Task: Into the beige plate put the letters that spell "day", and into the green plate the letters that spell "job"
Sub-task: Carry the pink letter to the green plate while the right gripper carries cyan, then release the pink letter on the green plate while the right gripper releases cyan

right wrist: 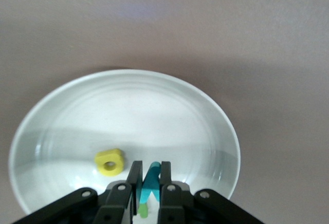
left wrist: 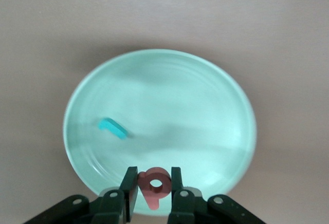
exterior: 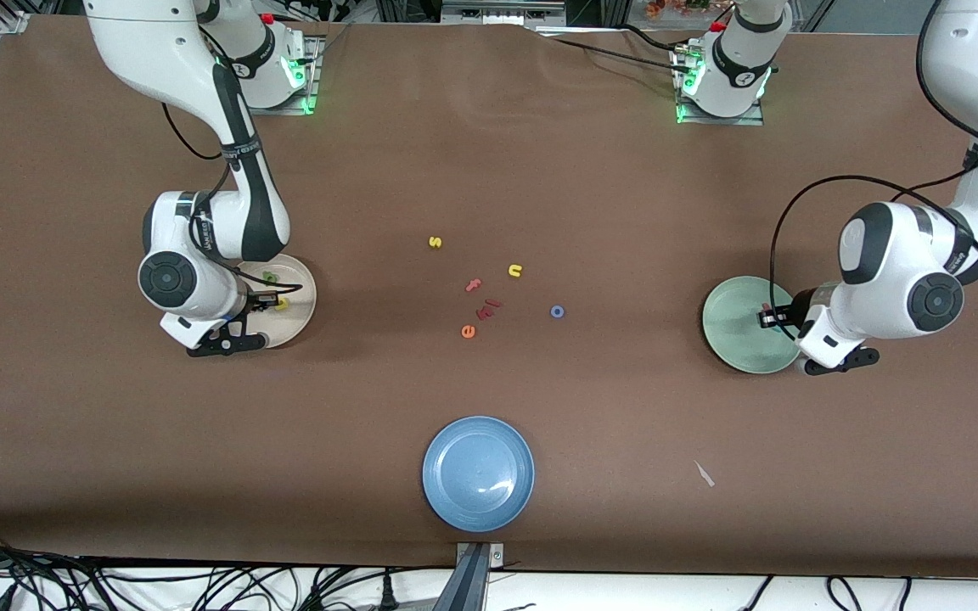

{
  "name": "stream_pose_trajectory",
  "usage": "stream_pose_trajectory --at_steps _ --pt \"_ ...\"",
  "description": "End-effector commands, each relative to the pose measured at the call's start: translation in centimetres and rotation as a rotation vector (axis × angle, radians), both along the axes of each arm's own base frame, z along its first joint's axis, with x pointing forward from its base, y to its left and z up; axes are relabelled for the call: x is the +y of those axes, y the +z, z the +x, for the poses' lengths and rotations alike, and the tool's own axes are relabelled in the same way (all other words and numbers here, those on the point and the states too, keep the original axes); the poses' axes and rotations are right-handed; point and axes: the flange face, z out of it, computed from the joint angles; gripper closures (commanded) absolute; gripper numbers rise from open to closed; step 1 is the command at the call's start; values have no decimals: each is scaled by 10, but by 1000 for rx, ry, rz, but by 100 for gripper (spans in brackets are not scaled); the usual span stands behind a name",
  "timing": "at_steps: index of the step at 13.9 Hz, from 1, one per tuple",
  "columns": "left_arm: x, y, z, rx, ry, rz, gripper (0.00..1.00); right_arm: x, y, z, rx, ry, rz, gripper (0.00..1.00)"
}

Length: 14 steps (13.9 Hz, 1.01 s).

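Letters for "day" are gathering in the round cream-beige plate [right wrist: 216, 126] at the right arm's end of the worktop [exterior: 489, 170]: I am seeing the chunky yellow "a" [right wrist: 109, 162] and dark green "d" [exterior: 270, 277] lying in it, while the right gripper [right wrist: 149, 180] is hovering over it with its fingers clenched on the teal "y" [right wrist: 150, 182]. At the left arm's end, the left gripper [left wrist: 154, 185] is hanging over the pale mint-green plate [left wrist: 205, 95], its fingers grasping the pink-red "b" [left wrist: 156, 184]; the teal hook-shaped "j" [left wrist: 112, 128] is lying in that plate. The blue ring "o" [exterior: 557, 311] is sitting mid-worktop, near the yellow "n" [exterior: 514, 271] and orange "e" [exterior: 468, 331].
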Motion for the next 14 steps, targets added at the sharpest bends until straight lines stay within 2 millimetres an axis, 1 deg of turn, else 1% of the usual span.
stream_pose_trajectory --at_steps 1,2,3,4,5,6,7,8,9,10,11,12,13,14 --pt "-8 -32 3 4 -74 15 65 -8 -14 -7 5 9 -4 46" --pt "-6 -32 3 2 -70 17 44 -8 -11 -7 5 0 1 5" --pt "-7 -26 4 -5 -73 20 6 -7 -3 -4 -4 2 9 0" --pt "-10 -13 6 -15 -59 24 0 -5 7 -3 -10 -10 18 0" --pt "-17 12 8 -40 -53 37 0 -1 19 -1 -20 -10 29 0" --pt "-35 32 8 -49 -34 33 0 4 34 4 -31 -5 42 0" --pt "-69 46 9 -58 -2 -4 0 10 53 13 -38 4 54 0" --pt "-94 62 13 -79 49 -18 0 17 75 23 -36 10 64 0" --pt "-129 69 10 -80 85 -24 0 26 96 32 -25 19 69 0" --pt "-165 74 4 -81 123 -22 0 33 116 38 -8 26 74 0" --pt "-194 73 -1 -83 160 -9 0 38 132 40 23 31 70 0" --pt "-230 76 -2 -103 183 -19 1 42 147 41 51 31 78 0" --pt "-264 67 -10 -95 206 -21 1 47 162 45 54 36 77 0" --pt "-292 56 -16 -97 236 -32 1 50 178 52 30 44 79 0"
